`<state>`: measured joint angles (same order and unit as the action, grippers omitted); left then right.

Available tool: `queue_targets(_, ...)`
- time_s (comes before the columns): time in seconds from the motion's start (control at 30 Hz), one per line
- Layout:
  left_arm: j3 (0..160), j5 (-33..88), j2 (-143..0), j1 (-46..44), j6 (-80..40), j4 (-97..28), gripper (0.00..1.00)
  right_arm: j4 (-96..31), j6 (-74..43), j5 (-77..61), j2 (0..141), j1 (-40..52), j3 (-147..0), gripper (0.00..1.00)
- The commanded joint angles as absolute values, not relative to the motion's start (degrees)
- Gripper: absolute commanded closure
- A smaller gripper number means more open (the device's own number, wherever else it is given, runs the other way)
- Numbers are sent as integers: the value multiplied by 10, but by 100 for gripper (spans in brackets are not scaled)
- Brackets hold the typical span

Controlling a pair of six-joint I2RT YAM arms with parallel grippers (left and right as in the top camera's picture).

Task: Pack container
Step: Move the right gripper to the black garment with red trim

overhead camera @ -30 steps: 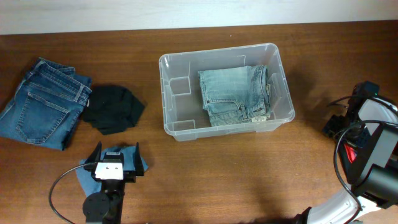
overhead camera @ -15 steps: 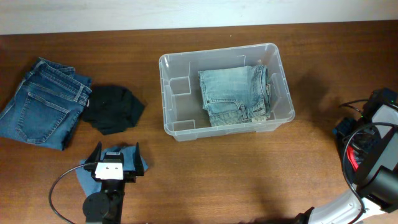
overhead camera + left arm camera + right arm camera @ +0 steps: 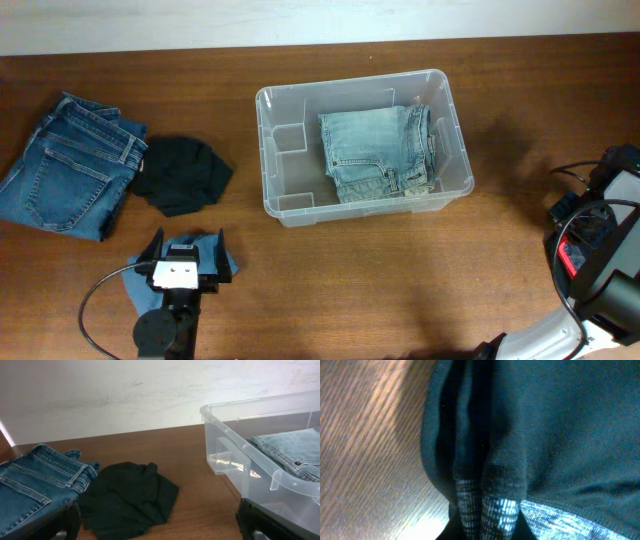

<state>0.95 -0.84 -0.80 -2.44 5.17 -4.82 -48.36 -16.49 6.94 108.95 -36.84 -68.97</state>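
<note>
The clear plastic container point(image 3: 283, 150) stands mid-table with folded light-blue jeans point(image 3: 375, 150) lying in its right half; its near wall point(image 3: 260, 467) also shows in the left wrist view. My left gripper point(image 3: 181, 262) stands open at the front left, fingers point(image 3: 267, 520) wide apart, above a small blue cloth point(image 3: 222, 264). Ahead of it lie a black garment point(image 3: 130, 497) and dark-blue jeans point(image 3: 35, 482). My right gripper point(image 3: 487, 527) is shut on a bunched fold of dark teal fabric point(image 3: 545, 435) low over the wood; its fingers are mostly buried in the cloth.
Dark-blue folded jeans point(image 3: 70, 165) and the black garment point(image 3: 182, 175) lie at the table's left. My right arm point(image 3: 610, 200) with its cables sits at the far right edge. A pale wall runs behind the table.
The right arm has slid right and towards the front, along the table's right edge, and its gripper has gone from open to shut on the dark fabric. The left arm has not moved.
</note>
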Motion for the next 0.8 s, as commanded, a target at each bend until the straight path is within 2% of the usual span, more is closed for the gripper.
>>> queue_targets(0.0,5,-12,-4,-21,61,-47,0,-483,-168,-26,1100,-364,-674,95)
queue_targets(0.33,5,-12,-4,-21,61,-47,0,-521,-150,-66,1096,-364,-723,96)
queue_targets(0.57,5,-12,-4,-21,61,-47,0,-625,-69,-101,1042,-342,-889,96)
queue_targets(0.77,5,-12,-4,-21,61,-47,0,-666,-62,-102,1004,-296,-987,96)
